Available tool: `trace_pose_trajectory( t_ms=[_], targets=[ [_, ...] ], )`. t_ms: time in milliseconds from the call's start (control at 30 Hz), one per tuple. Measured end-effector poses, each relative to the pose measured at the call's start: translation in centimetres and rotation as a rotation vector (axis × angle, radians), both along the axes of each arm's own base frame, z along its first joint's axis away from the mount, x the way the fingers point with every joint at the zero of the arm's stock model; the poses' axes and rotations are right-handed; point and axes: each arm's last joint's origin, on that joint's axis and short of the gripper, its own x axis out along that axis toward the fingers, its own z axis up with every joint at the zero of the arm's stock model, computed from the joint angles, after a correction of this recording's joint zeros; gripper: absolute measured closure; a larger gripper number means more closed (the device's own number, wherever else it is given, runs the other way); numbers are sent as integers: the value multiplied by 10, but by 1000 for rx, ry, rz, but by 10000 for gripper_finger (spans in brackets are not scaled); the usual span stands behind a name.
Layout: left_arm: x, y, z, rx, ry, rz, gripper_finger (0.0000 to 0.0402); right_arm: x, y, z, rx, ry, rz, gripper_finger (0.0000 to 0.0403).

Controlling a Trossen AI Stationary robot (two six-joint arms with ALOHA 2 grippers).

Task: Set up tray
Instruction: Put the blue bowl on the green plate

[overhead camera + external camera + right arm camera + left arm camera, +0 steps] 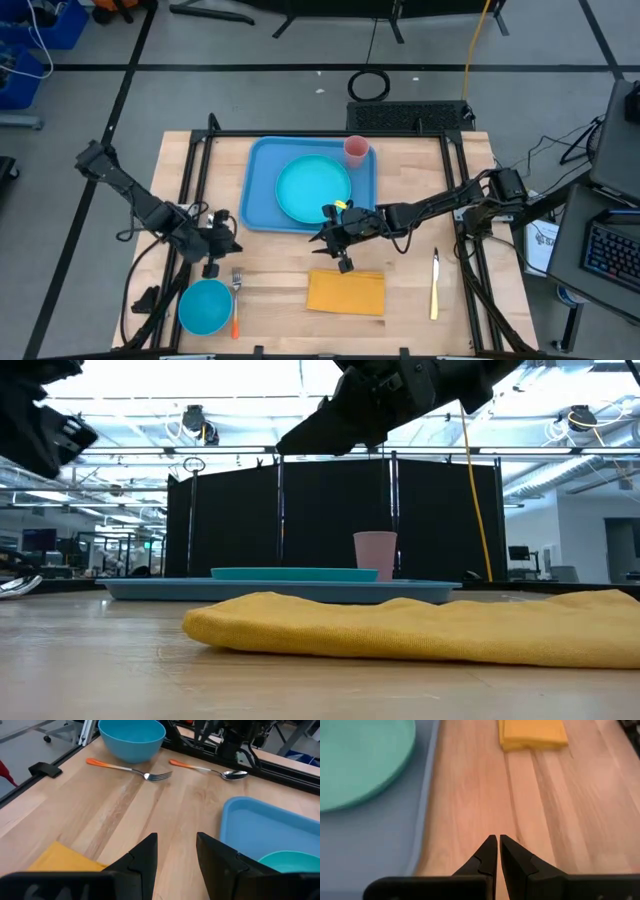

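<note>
Tray (262, 190) placement first: you have it lying flat on the table (410, 300) just above the middle of the high view, with a round teal plate (312, 188) on it and a pink cup (356, 151) standing in its upper right corner. Your right gripper (338, 243) hovers just below the tray's lower edge, near its right half, fingers apart and holding nothing; in the right wrist view the tray's blue corner sits just beside the open fingers. Your left gripper (218, 238) hangs lower left of the tray, close to its lower left corner, fingers drawn together with nothing between them. A yellow napkin (345, 292) lies below the right gripper. At the lower left you can see a blue bowl (205, 306) with a fork (236, 300) beside it, and a knife (435, 285) lies at the right.
</note>
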Motion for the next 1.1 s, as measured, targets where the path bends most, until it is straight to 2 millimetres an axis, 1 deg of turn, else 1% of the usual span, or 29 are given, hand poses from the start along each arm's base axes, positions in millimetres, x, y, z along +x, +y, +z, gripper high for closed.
trace_pose_trajectory(
  t_ms=[133, 233, 300, 400, 500, 667, 767, 933, 1000, 1100],
  targets=[
    [-6, -9, 10, 76, 145, 36, 376, 0, 1, 0, 1, 0, 3, 275],
    [-7, -17, 14, 107, 191, 55, 376, 0, 1, 0, -1, -1, 4, 275],
    [-6, -24, 12, 93, 221, 46, 376, 0, 1, 0, -1, -1, 3, 275],
    [-6, -34, 8, 23, 273, 19, 376, 0, 1, 0, 3, 0, 2, 275],
    [-9, -39, 5, -19, 327, 26, 376, 0, 1, 0, 3, 0, 1, 275],
    [-12, -42, 5, -109, 402, 44, 376, 0, 1, 1, 5, -8, 2, 275],
    [-13, -42, 9, -160, 412, 88, 376, 0, 1, 1, 5, -8, 2, 275],
    [-13, -41, 11, -168, 403, 112, 373, 0, 1, 1, 14, -13, -3, 275],
    [-13, -41, 11, -186, 408, 141, 363, 0, 1, 1, 26, -10, -8, 275],
    [-13, -41, 10, -202, 412, 169, 335, 0, 1, 1, 40, -7, -15, 275]
  ],
)
